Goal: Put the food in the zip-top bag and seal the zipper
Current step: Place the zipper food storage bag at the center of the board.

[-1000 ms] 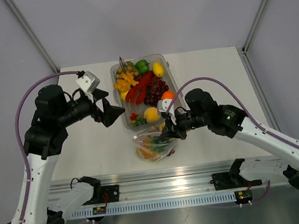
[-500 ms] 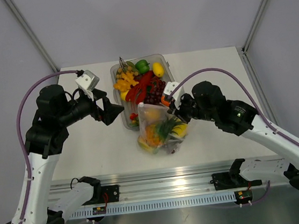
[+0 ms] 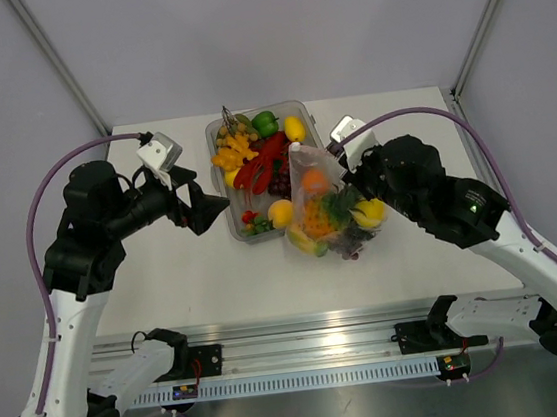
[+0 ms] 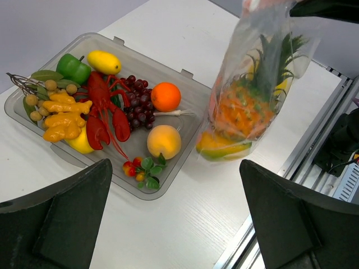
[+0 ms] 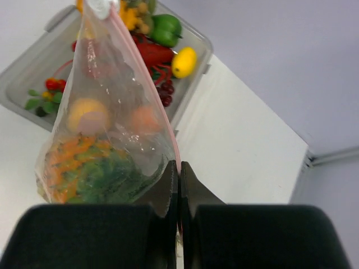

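My right gripper (image 5: 179,168) is shut on the pinkish-red zipper (image 5: 147,84) of the zip-top bag (image 5: 106,140). The bag hangs upright from it, just right of the tray (image 3: 229,232). In the top view the bag (image 3: 324,208) holds a toy pineapple, a mango slice and a yellow lemon (image 3: 370,213). I cannot tell if its bottom touches the table. More food lies in the tray: lobster (image 4: 104,112), orange (image 4: 165,96), peach (image 4: 164,141), grapes (image 4: 137,103), green pepper (image 4: 73,67). My left gripper (image 4: 175,168) is open and empty in the air just left of the tray.
The rigid clear tray (image 4: 140,193) stands at the middle back of the white table. A metal rail (image 3: 305,351) runs along the near edge. The right arm (image 3: 439,200) reaches in over the table's right half.
My right gripper has lifted the bag from lying on the table near the front and carried it back and to the right. The bag now hangs upright. The left arm has barely moved.
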